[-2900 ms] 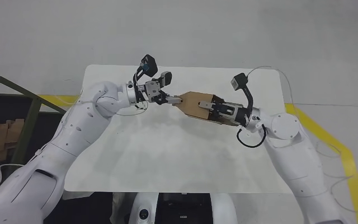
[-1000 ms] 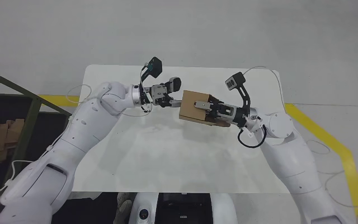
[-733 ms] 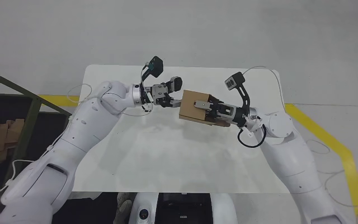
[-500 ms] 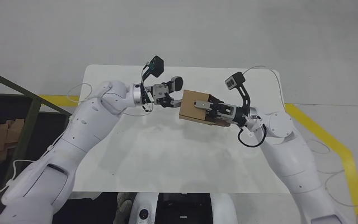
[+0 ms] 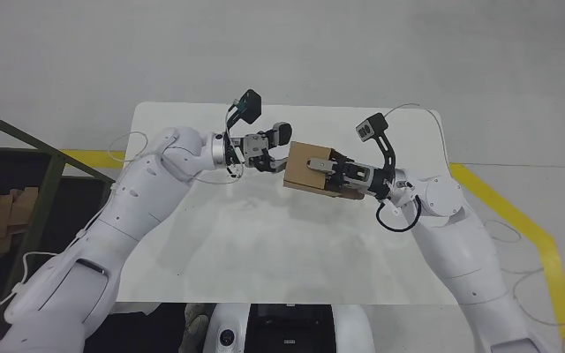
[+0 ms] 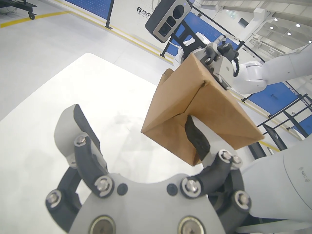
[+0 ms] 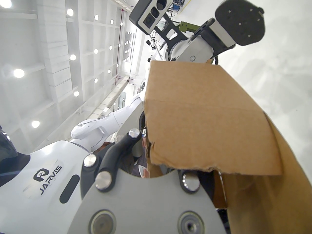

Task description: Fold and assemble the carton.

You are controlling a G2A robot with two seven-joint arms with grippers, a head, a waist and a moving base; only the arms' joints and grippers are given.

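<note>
Left wrist view: left hand (image 6: 136,125) spread wide, one finger (image 6: 196,136) touching carton (image 6: 195,103).

A white table (image 5: 265,256) with rounded corners sat in the middle of the top view. A yellow floor line (image 5: 465,170) ran toward the right edge. At the left edge stood a dark green frame (image 5: 31,141), with brown boxes (image 5: 16,210) below it.

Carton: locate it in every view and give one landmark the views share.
Top view: carton held over the middle of the white table, between the two arms.
Left wrist view: carton close before the open left pincer.
Right wrist view: carton close up, table behind.
Shared landmark: the white table.
</note>
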